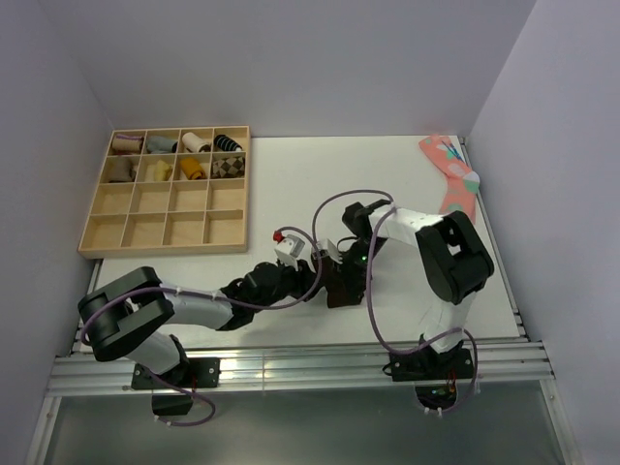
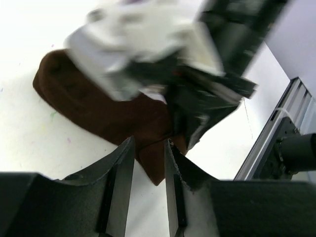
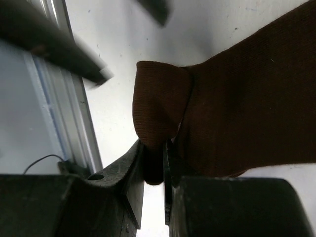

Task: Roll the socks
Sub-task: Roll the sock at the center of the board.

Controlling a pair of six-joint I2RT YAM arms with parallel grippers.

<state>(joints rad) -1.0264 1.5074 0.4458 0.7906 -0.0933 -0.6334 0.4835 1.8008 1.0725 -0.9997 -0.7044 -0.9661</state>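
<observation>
The dark brown sock (image 1: 341,291) lies on the white table near the front edge, under both grippers. In the left wrist view the sock (image 2: 98,106) spreads flat, and one pointed corner reaches in between my left gripper (image 2: 148,145) fingers, which stand apart with white table showing between them. My right gripper (image 3: 154,148) is shut on a folded-over lump of the sock (image 3: 247,98). From above, the left gripper (image 1: 315,274) and right gripper (image 1: 341,269) meet close together over the sock. The right gripper shows blurred in the left wrist view. The cuff end is hidden.
A wooden compartment tray (image 1: 165,229) sits at the back left with small sock bundles (image 1: 184,155) in its far rows. A pink dotted sock (image 1: 451,174) lies at the back right corner. The aluminium rail (image 1: 291,373) runs along the near edge, close to the grippers.
</observation>
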